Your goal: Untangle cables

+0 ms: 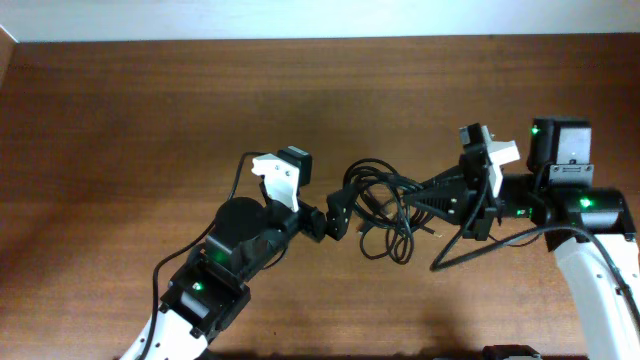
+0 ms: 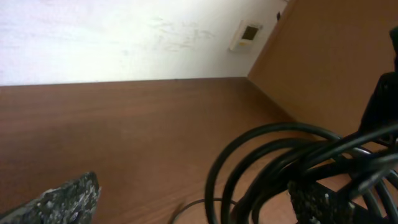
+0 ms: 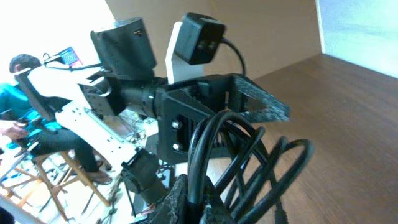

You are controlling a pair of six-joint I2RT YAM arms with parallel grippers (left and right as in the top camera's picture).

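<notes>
The cables (image 1: 385,190) are a bundle of black loops in the middle of the wooden table (image 1: 150,110), lifted between both grippers. My right gripper (image 1: 418,198) reaches in from the right and is shut on one cable strand, seen pinched between its fingers in the right wrist view (image 3: 194,200). More cable loops (image 3: 273,168) hang past it. My left gripper (image 1: 340,213) is at the bundle's left side, open. In the left wrist view (image 2: 193,190) its fingers are wide apart, with the cable loops (image 2: 267,155) by the right finger. It also shows in the right wrist view (image 3: 249,99).
A thicker black wire (image 1: 470,250) loops from the right arm to its wrist camera. Another (image 1: 240,172) arcs by the left arm. A pale wall (image 1: 300,18) borders the far table edge. A person on a stool (image 3: 31,106) shows beyond the table.
</notes>
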